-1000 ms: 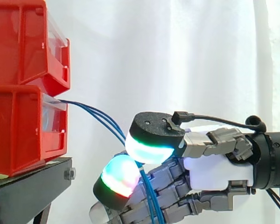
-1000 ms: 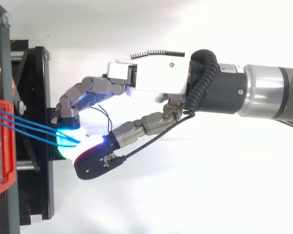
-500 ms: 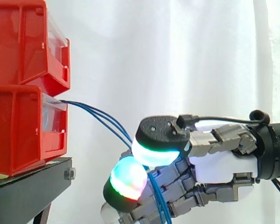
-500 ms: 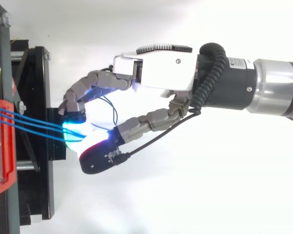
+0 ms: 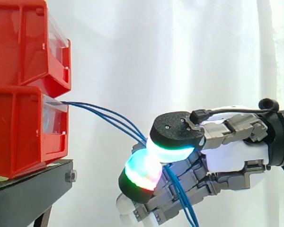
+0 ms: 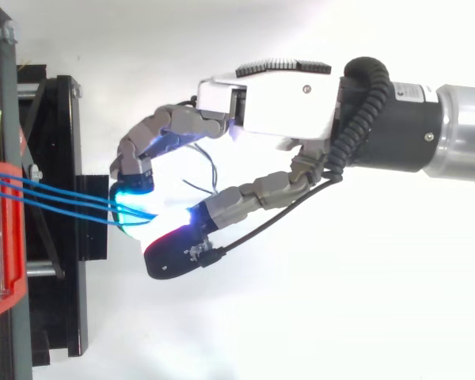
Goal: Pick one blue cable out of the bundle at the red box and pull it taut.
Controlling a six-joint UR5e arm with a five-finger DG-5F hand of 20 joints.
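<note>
Three thin blue cables leave the front of the lower red bin and slope down to the right, close together. My hand comes in from the right, level with the bin's base. Its thumb pad glows green and cyan above a finger pad glowing red and green, and the two pinch the cables between them. Past the pinch the cables hang down in front of the curled fingers. In the top view the cables run from the bin to the cyan-lit fingertips of my hand.
A second red bin is stacked on the lower one. Both rest on a black stand at the left, also visible from above. A white curtain hangs behind.
My hand has moved right, away from the bins, keeping its pinch. The stretch of cable between bin and fingertips has grown longer and lies flatter.
</note>
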